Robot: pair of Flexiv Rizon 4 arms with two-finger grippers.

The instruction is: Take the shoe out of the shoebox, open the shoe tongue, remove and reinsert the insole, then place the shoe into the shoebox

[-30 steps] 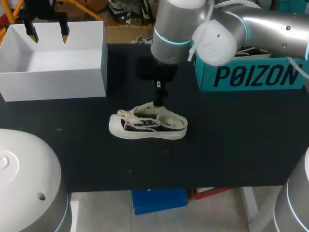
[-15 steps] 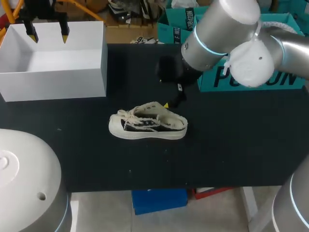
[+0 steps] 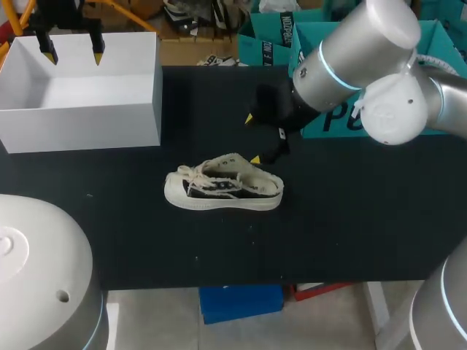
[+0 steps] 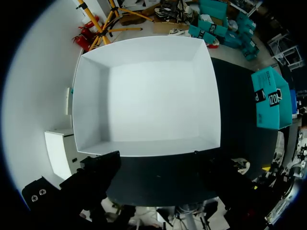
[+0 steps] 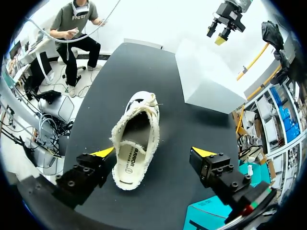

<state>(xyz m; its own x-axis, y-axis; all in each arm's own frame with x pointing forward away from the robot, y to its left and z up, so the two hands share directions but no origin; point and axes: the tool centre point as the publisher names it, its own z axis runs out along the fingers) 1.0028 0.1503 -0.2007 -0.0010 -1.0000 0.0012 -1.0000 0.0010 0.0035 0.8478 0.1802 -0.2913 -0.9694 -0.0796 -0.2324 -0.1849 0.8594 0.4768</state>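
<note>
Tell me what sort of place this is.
Most likely a robotics lab workbench. A black table carries a canvas shoe and an open white shoebox, with a robot's right gripper near the shoe's heel and its left gripper above the shoebox.

Looks like a robotics lab: my right arm point(image 3: 365, 51) over a black table point(image 3: 350, 233), teal cartons point(image 4: 271, 103) at its far-right corner.

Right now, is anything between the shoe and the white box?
Nothing: the head view shows only bare black table between the shoe and the white box.
</note>
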